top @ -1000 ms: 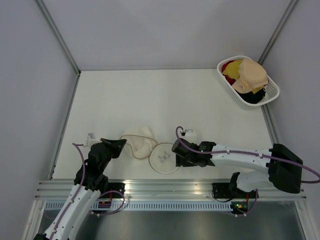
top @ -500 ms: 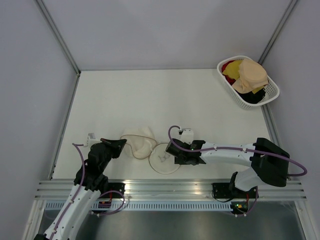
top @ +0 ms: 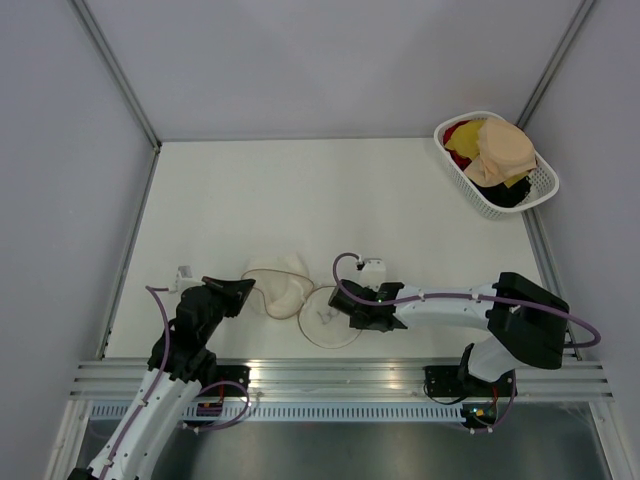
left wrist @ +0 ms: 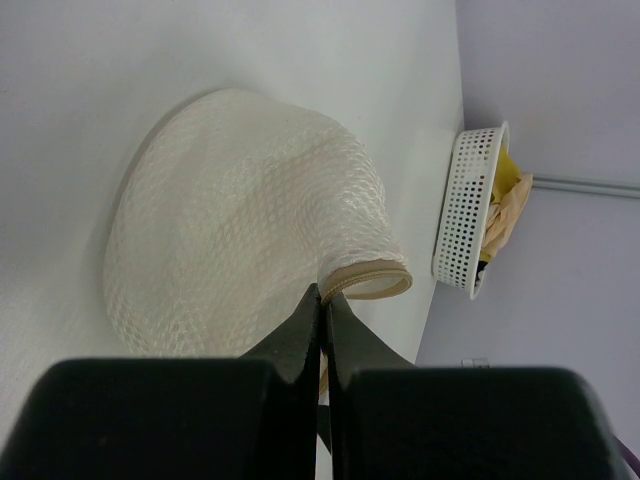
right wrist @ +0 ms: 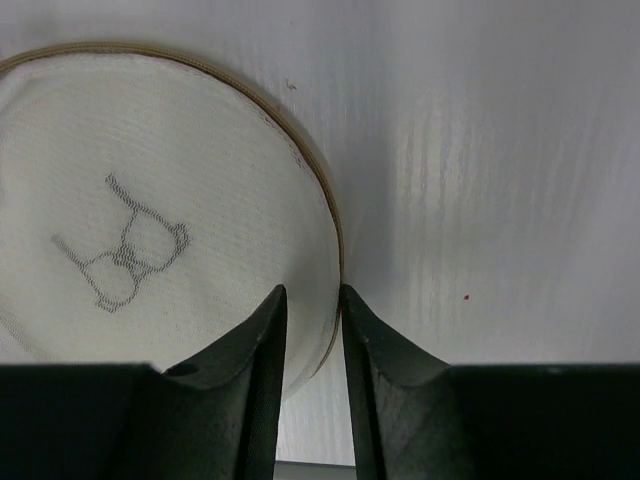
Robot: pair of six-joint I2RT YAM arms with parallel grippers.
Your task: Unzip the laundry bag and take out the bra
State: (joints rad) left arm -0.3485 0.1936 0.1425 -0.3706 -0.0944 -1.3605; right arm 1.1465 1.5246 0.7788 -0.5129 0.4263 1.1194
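Note:
The laundry bag lies near the table's front: its mesh dome (top: 280, 285) on the left, its round disc panel (top: 325, 318) with the bra outline flat on the right. My left gripper (top: 243, 289) is shut on the dome's beige rim (left wrist: 370, 282). My right gripper (top: 346, 313) is low over the disc's right edge (right wrist: 325, 215), jaws narrowly open astride the rim, the left fingertip (right wrist: 268, 310) over the disc. The peach-beige bra (top: 503, 150) lies on top of the clothes in the far basket.
The white lattice basket (top: 542, 186) with yellow, red and black clothes stands at the far right corner; it also shows in the left wrist view (left wrist: 465, 215). Grey walls enclose the table. A metal rail (top: 340, 375) runs along the near edge.
My right gripper has moved lower over the disc's right edge. The left gripper and the mesh dome have stayed put.

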